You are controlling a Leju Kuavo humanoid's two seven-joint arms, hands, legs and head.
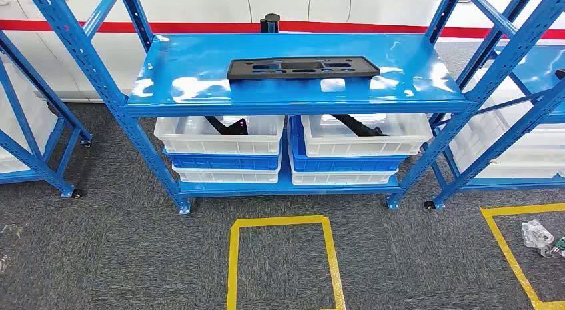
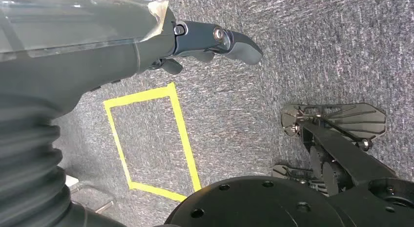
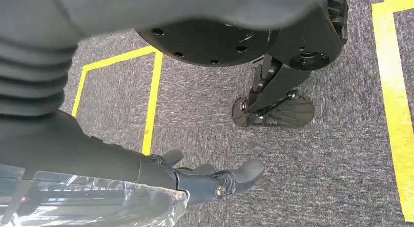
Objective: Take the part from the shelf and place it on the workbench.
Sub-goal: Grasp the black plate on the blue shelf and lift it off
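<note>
Judging by the frames, nothing's been done yet: the black part is left at upper centre on the blue shelf, and the left hand and right hand are hung empty, fingers loose.

- Part lies flat on top shelf of the middle rack, toward its back.
- Below it, on the lower shelf, two stacks of bins side by side: left stack, right stack.
- Taped square on the floor in front of the rack.
- More racks to left and right.
- Wrapper on floor at right.
</note>
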